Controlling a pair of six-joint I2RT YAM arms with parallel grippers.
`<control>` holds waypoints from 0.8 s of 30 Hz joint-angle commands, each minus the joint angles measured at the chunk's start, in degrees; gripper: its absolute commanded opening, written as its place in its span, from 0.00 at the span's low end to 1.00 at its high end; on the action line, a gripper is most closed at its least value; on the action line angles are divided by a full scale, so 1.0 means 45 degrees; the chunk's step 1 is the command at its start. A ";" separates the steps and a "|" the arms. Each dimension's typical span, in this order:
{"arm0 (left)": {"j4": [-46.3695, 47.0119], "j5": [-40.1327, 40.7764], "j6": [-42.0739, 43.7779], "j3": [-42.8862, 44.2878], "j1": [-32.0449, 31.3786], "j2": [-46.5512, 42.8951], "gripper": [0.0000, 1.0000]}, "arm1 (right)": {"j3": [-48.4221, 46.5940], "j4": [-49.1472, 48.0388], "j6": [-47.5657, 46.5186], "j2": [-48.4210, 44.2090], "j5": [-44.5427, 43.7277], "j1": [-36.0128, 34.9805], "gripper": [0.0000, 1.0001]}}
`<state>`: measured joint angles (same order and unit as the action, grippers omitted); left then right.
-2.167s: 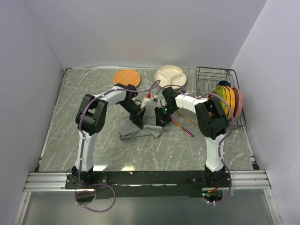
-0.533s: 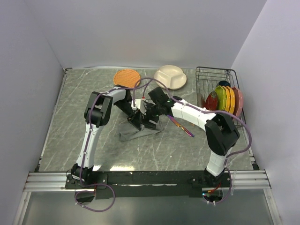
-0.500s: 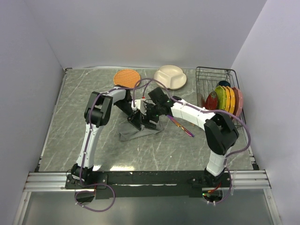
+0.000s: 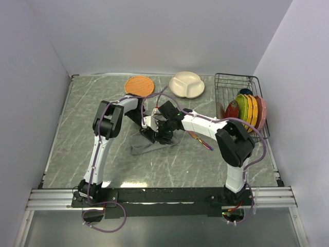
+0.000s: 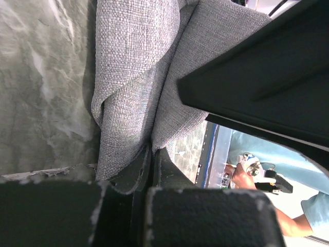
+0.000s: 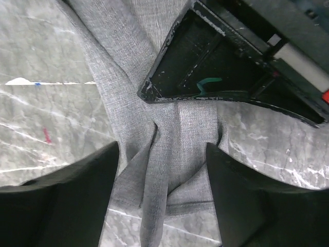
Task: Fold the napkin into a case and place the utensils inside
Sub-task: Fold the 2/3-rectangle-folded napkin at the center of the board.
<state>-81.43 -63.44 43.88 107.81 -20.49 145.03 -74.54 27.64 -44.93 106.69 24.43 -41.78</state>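
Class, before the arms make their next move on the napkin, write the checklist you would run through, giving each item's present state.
1. Left gripper pinching the napkin: ok, shut on a fold.
2. Right gripper open and straddling the cloth: ok.
3. Napkin shaped into a case: not ok, it lies bunched and creased.
4. Purple knife clear of the cloth: ok, on the table to its right.
5. Gold spoon located: cannot tell, none shows.
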 commanded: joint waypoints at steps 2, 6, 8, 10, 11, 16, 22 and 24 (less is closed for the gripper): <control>0.0654 0.1227 0.0777 0.0046 -0.0017 0.0505 0.01 | -0.0484 -0.0127 -0.0134 0.0586 -0.0779 -0.0052 0.54; 0.0654 0.1266 0.0777 0.0124 0.0061 0.0525 0.01 | -0.0817 0.0010 0.0081 0.0879 -0.0974 -0.0032 0.36; 0.0654 0.1266 0.0796 0.0163 0.0100 0.0544 0.01 | -0.1089 0.0263 0.0101 0.1093 -0.1072 -0.0032 0.32; 0.0634 0.1227 0.0796 0.0202 0.0120 0.0524 0.01 | -0.1227 0.0304 0.0217 0.1192 -0.1111 -0.0032 0.25; 0.0654 0.1169 0.0796 0.0241 0.0139 0.0525 0.02 | -0.1305 0.0342 0.0237 0.1270 -0.1169 -0.0032 0.23; 0.0634 0.0603 0.0621 0.0417 0.0490 -0.0021 0.21 | -0.1520 0.0712 0.0082 0.1446 -0.1112 -0.0052 0.15; 0.0615 -0.0257 0.0035 0.0691 0.1369 -0.1231 0.42 | -0.2125 0.1299 -0.0016 0.1875 -0.1034 -0.0052 0.09; 0.0615 -0.0665 -0.0043 0.0477 0.1779 -0.1778 0.46 | -0.2301 0.1610 -0.0016 0.2031 -0.0975 -0.0052 0.08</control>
<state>-80.88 -64.97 42.78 108.51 -16.29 143.50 -81.60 32.01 -44.40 114.61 20.40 -41.93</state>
